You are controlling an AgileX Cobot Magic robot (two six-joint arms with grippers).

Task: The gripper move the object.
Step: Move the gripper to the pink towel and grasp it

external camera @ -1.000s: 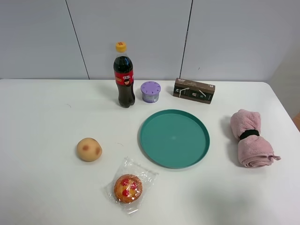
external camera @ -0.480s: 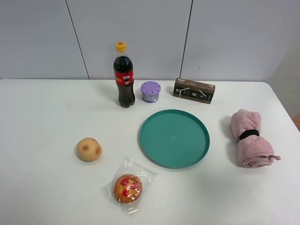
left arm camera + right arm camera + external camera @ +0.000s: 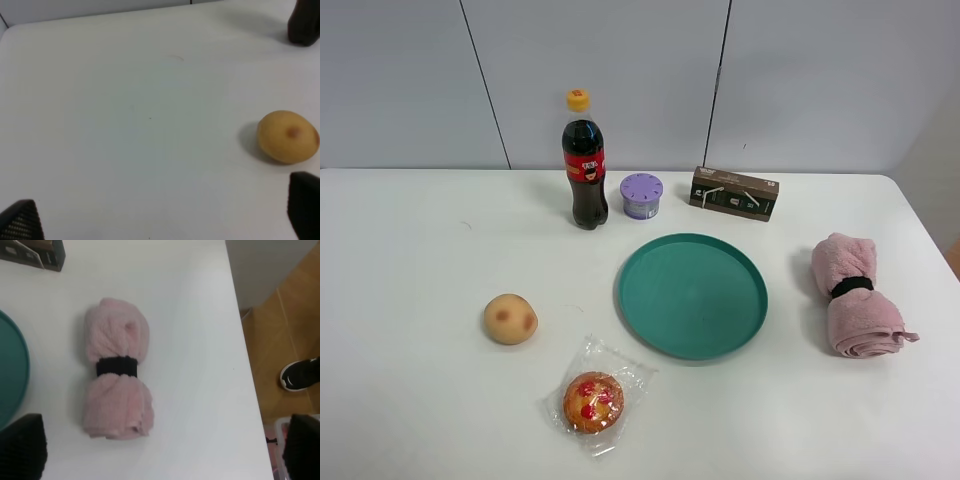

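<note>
The object, a rolled fluffy pink towel (image 3: 854,296) with a black band round its middle, lies on the white table near the right edge, to the right of the teal plate (image 3: 691,294). In the right wrist view the towel (image 3: 117,395) lies lengthwise, ahead of my right gripper (image 3: 162,447). That gripper is open, its black fingertips (image 3: 22,445) spread wide above the table with nothing between them. My left gripper (image 3: 162,215) is open too, hovering over bare table near a yellowish bun (image 3: 287,136). Neither arm shows in the exterior high view.
A cola bottle (image 3: 584,162), a purple round tub (image 3: 642,195) and a dark carton (image 3: 734,193) stand along the back. The bun (image 3: 510,319) and a wrapped pastry (image 3: 593,401) lie front left. The table's right edge (image 3: 245,365) drops to a wooden floor close beside the towel.
</note>
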